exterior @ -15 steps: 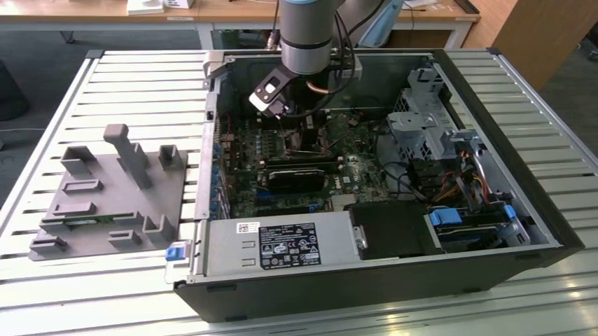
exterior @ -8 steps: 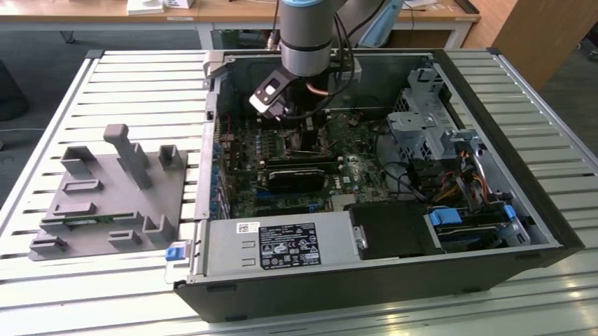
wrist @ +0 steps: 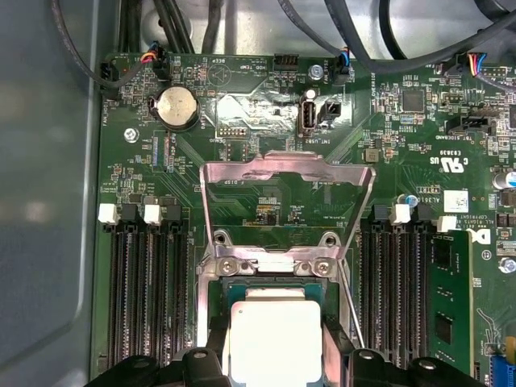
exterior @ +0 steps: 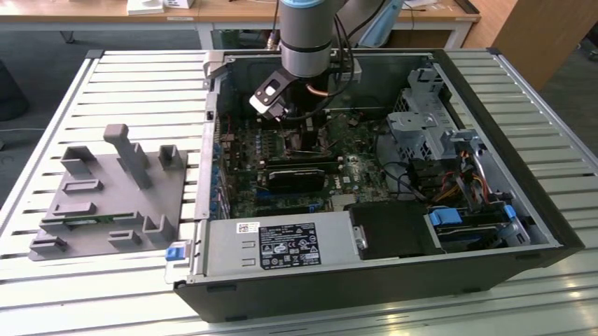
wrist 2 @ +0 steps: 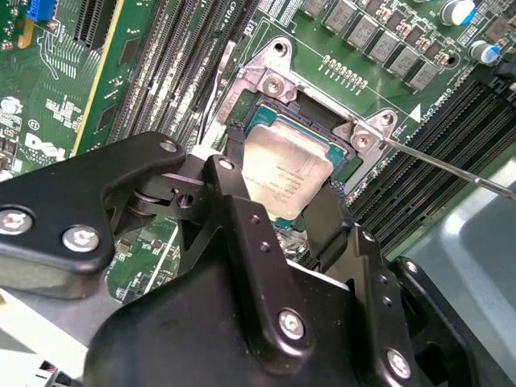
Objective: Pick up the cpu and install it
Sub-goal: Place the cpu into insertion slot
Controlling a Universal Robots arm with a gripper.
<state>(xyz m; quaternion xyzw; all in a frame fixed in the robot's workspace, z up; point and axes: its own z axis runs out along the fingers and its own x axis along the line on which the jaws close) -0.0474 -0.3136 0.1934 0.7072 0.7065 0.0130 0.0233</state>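
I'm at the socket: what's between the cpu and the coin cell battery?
The socket's metal load plate, swung open, sits between the cpu and the coin cell battery, as the first wrist view shows.

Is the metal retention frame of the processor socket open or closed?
Open: the silvery metal frame lies flipped back, away from the square silvery cpu.

Open computer case (exterior: pixel 374 290), grey fixture (exterior: pixel 98 210), slatted table (exterior: pixel 122 84)
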